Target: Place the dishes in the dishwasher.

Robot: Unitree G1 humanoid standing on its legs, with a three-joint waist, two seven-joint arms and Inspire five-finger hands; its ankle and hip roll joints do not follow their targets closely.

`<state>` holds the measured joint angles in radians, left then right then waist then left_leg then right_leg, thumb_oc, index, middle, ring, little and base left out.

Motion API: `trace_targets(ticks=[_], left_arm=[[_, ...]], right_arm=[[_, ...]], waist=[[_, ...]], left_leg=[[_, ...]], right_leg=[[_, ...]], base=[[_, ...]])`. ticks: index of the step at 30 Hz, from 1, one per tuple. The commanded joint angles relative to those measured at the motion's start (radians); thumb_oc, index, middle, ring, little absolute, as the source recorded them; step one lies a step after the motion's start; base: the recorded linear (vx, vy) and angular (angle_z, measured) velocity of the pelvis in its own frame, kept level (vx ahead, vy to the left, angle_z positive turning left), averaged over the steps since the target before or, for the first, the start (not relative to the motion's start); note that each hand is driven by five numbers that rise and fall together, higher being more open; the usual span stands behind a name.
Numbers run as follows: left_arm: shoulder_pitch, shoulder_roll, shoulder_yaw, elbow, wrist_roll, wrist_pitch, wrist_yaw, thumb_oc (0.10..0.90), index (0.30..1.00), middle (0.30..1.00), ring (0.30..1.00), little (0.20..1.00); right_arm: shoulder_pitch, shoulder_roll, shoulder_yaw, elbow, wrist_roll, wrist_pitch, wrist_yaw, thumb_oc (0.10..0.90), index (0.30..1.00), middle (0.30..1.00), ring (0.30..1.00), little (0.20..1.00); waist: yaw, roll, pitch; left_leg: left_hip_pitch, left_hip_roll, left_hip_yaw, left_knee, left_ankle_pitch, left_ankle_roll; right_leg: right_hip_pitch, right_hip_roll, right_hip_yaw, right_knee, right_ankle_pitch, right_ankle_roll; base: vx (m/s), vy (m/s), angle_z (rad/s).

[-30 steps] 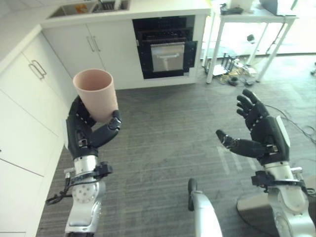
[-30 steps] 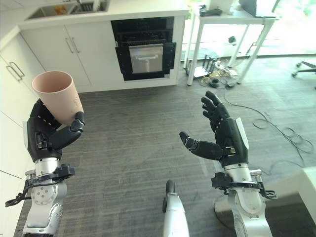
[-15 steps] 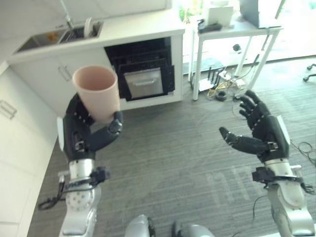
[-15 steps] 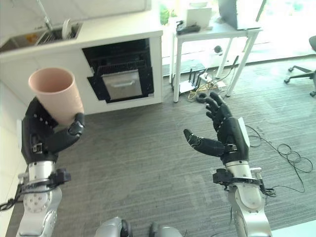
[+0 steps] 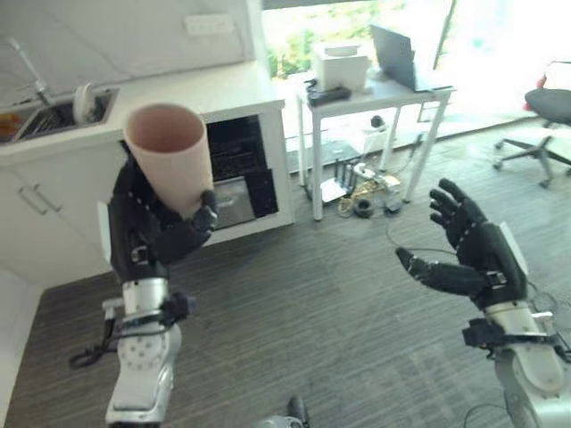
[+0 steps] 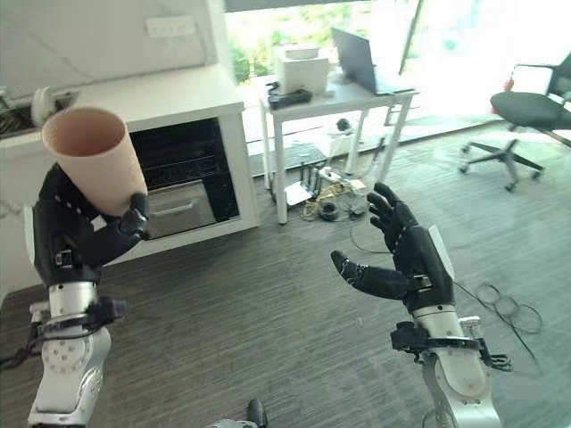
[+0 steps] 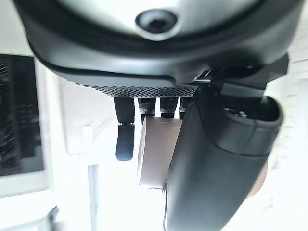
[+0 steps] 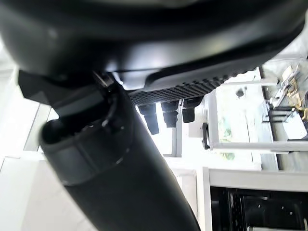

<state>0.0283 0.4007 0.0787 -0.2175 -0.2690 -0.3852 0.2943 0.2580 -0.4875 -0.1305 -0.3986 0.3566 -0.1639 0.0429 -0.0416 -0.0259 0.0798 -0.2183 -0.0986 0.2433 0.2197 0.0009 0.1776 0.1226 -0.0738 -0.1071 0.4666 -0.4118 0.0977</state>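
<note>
The open dishwasher (image 5: 234, 169) sits under the counter (image 5: 178, 94) at upper left, so the carry is underway: the left hand (image 5: 152, 234) grips a pink cup (image 5: 168, 156) upright, the right hand (image 5: 468, 254) spread empty, and next comes approaching the rack.

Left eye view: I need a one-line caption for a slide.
Left hand holds a pink cup upright, right hand open, with the open dishwasher ahead.

The cup (image 5: 169, 156) is pale pink, plain and tapered, with its open mouth up and tilted a little. It is held in the air. The dishwasher (image 5: 234, 169) stands open under the counter, dark inside.
</note>
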Motion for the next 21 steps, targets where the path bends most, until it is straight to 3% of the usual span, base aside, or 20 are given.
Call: trace_targets(ticks=[1,2,4,5,7,9,10,11,13,16,18,21], left_arm=[[-0.018,0.048,0.082,-0.127,-0.016,-0.078,-0.015,0.400,0.300,0.300,0.300,0.300],[-0.009,0.042,0.086,-0.135,-0.013,-0.073,-0.026,0.400,0.300,0.300,0.300,0.300],[-0.001,0.039,0.089,-0.145,-0.015,-0.065,-0.033,0.400,0.300,0.300,0.300,0.300],[0.006,0.036,0.093,-0.148,-0.014,-0.061,-0.029,0.400,0.300,0.300,0.300,0.300],[0.002,0.040,0.098,-0.146,-0.030,-0.053,-0.027,0.400,0.300,0.300,0.300,0.300],[-0.006,0.044,0.105,-0.144,-0.058,-0.047,-0.038,0.400,0.300,0.300,0.300,0.300],[-0.017,0.048,0.103,-0.140,-0.057,-0.051,-0.041,0.400,0.300,0.300,0.300,0.300],[-0.020,0.050,0.099,-0.139,-0.055,-0.056,-0.039,0.400,0.300,0.300,0.300,0.300],[-0.019,0.051,0.092,-0.139,-0.044,-0.065,-0.028,0.400,0.300,0.300,0.300,0.300],[-0.023,0.044,0.071,-0.153,-0.025,-0.064,-0.013,0.400,0.300,0.300,0.300,0.300],[-0.015,0.045,0.055,-0.172,-0.020,-0.049,0.006,0.400,0.300,0.300,0.300,0.300],[-0.009,0.046,0.060,-0.174,-0.025,-0.042,0.007,0.400,0.300,0.300,0.300,0.300]], right_arm=[[-0.111,0.015,-0.062,-0.063,0.004,-0.100,-0.027,0.800,0.900,0.900,0.900,0.900],[-0.106,0.029,-0.061,-0.067,-0.003,-0.096,-0.021,0.800,0.900,0.900,0.900,0.900],[-0.096,0.047,-0.050,-0.072,-0.018,-0.094,-0.012,0.800,0.900,0.900,0.900,0.900],[-0.098,0.051,-0.035,-0.070,-0.032,-0.092,-0.007,0.800,0.900,0.900,0.900,0.900],[-0.109,0.043,-0.025,-0.060,-0.028,-0.090,-0.013,0.800,0.900,0.900,0.900,0.900],[-0.113,0.033,-0.032,-0.054,-0.019,-0.092,-0.016,0.800,0.900,0.900,0.900,0.900],[-0.112,0.028,-0.042,-0.047,-0.012,-0.103,-0.016,0.800,0.900,0.900,0.900,0.900],[-0.108,0.025,-0.047,-0.039,-0.004,-0.119,-0.016,0.800,0.900,0.900,0.900,0.900],[-0.106,0.025,-0.051,-0.031,0.013,-0.134,-0.011,0.800,0.900,0.900,0.900,0.900],[-0.099,0.035,-0.043,-0.042,-0.004,-0.134,-0.014,0.800,0.900,0.900,0.900,0.900],[-0.122,0.015,-0.025,-0.048,-0.016,-0.116,-0.051,0.800,0.900,0.900,0.900,0.900],[-0.144,0.009,-0.013,-0.053,-0.021,-0.098,-0.067,0.800,0.900,0.900,0.900,0.900]], waist=[[0.005,0.002,-0.019],[0.014,0.003,-0.018],[0.020,0.008,-0.013],[0.019,0.016,-0.003],[0.017,0.015,0.005],[0.016,0.008,0.013],[0.009,0.001,0.025],[-0.008,-0.014,0.042],[-0.039,-0.030,0.056],[-0.068,-0.031,0.053],[-0.052,-0.043,0.023],[-0.045,-0.039,0.004]], left_leg=[[-0.037,0.165,-0.091,0.080,-0.092,-0.168],[-0.019,0.150,-0.093,0.080,-0.104,-0.155],[0.000,0.138,-0.095,0.080,-0.118,-0.141],[0.027,0.136,-0.100,0.080,-0.132,-0.135],[0.043,0.133,-0.103,0.080,-0.138,-0.138],[0.056,0.126,-0.114,0.080,-0.143,-0.146],[0.070,0.122,-0.128,0.080,-0.157,-0.153],[0.095,0.111,-0.140,0.080,-0.184,-0.157],[0.130,0.097,-0.157,0.080,-0.220,-0.159],[0.164,0.076,-0.212,0.080,-0.265,-0.149],[0.176,0.083,-0.217,0.080,-0.275,-0.164],[0.193,0.096,-0.217,0.080,-0.282,-0.173]], right_leg=[[0.008,-0.023,0.003,-0.121,0.404,0.052],[-0.013,-0.025,-0.023,-0.010,0.464,0.058],[-0.063,-0.029,-0.033,0.135,0.499,0.062],[-0.143,-0.038,-0.044,0.225,0.522,0.058],[-0.205,-0.041,-0.064,0.184,0.472,0.038],[-0.216,-0.042,-0.096,0.036,0.429,0.025],[-0.219,-0.060,-0.125,-0.106,0.428,0.019],[-0.269,-0.096,-0.122,-0.167,0.434,0.025],[-0.377,-0.128,-0.054,-0.167,0.446,0.041],[-0.431,-0.106,0.058,-0.167,0.443,0.051],[-0.395,-0.108,0.063,-0.167,0.410,0.064],[-0.376,-0.095,0.060,-0.167,0.386,0.064]], base=[[0.24,0.212,0.64],[0.27,0.249,0.66],[0.24,0.231,0.21],[0.20,0.184,0.11],[0.20,0.044,0.19],[0.24,-0.115,0.08],[0.23,-0.240,0.25],[0.26,-0.294,0.34],[0.25,-0.257,0.58],[0.31,-0.245,0.89],[0.29,-0.340,0.99],[0.18,-0.198,0.41]])
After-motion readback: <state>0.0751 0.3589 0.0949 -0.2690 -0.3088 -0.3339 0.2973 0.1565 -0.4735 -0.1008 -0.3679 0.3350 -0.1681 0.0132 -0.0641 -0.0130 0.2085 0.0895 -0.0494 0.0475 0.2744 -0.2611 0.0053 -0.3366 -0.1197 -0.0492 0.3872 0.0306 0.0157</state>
